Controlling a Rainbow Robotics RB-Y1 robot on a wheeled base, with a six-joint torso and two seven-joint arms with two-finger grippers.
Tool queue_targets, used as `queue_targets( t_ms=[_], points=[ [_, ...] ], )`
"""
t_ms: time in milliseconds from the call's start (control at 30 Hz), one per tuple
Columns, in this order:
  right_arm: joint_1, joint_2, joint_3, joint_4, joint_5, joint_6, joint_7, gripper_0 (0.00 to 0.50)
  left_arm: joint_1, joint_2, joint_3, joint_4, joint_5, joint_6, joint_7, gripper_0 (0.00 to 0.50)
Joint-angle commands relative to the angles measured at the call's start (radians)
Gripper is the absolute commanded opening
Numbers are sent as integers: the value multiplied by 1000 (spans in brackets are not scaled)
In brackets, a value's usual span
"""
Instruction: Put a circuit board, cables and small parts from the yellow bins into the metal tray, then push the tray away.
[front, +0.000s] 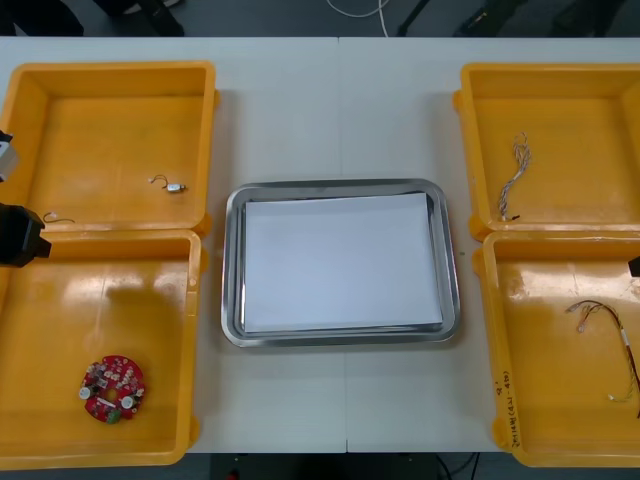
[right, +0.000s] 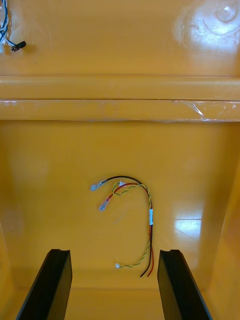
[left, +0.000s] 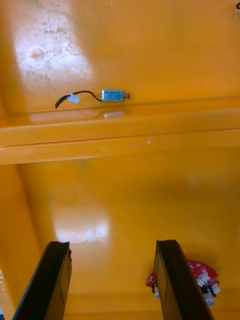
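Observation:
A round red circuit board (front: 112, 388) lies in the near left yellow bin (front: 190, 330). In the left wrist view my left gripper (left: 112, 243) hangs open over this bin's floor. The circuit board (left: 202, 277) sits just outside one finger, partly hidden by it. A small metal part (left: 112, 95) with a black lead lies beyond the bin wall, in the far left bin (front: 110, 75). My right gripper (right: 114, 252) is open over the near right bin (front: 500, 330), and the tail of a red and yellow cable (right: 135, 210) reaches between its fingers. The metal tray (front: 232, 262) is white inside and holds nothing.
A twisted blue and white cable (front: 515, 175) lies in the far right bin (front: 470, 140); its end (right: 7, 40) shows past the bin wall. A second small metal part (front: 55, 217) rests near the far left bin's front wall. My left arm (front: 20, 235) sits at the table's left edge.

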Motion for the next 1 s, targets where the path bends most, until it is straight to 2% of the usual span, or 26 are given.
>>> queue_targets(
  t_ms=[33,1000],
  points=[
    [-23,-1,6,-22,5,0,32,500,12,8,23,-34,3,7,78,486],
    [-23,-1,6,-22,5,0,32,500,12,8,23,-34,3,7,78,486]
  ],
)
